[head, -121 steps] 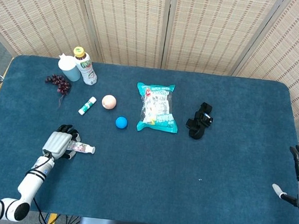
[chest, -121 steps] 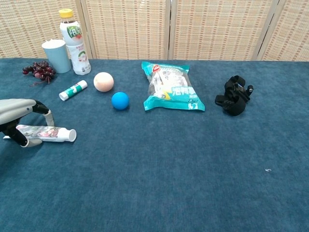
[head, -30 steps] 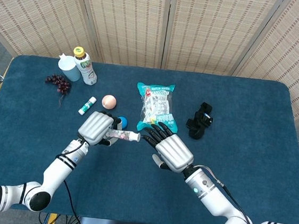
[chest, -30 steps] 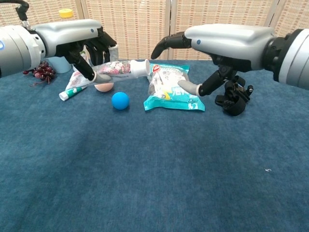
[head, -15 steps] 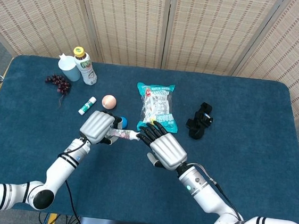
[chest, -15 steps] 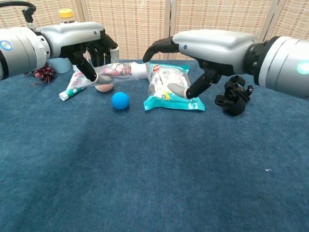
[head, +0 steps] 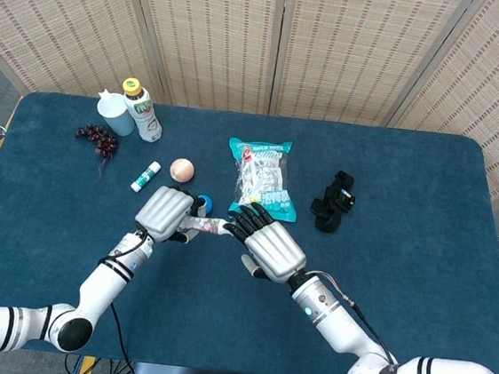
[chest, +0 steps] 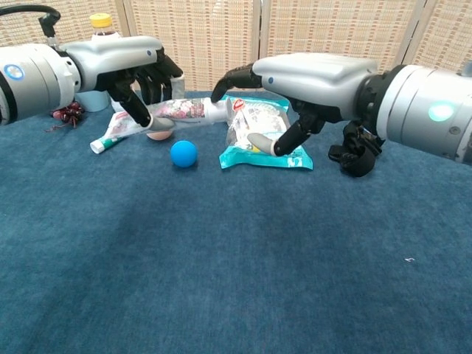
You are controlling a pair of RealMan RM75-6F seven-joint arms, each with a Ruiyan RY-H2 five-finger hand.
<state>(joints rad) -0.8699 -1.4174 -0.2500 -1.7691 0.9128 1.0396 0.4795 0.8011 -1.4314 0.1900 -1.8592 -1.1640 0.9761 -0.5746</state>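
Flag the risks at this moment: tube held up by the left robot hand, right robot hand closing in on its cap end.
1. The left robot hand holds the tube in the air; the right robot hand has fingertips at the cap end. A push there might tilt the tube or knock it loose.
2. A dropped tube would likely land near the blue ball and peach ball, which could roll.

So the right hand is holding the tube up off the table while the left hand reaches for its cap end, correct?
Not quite: the hands are swapped. The chest view shows the left hand holding the tube up off the table, while the right hand reaches for its cap end.
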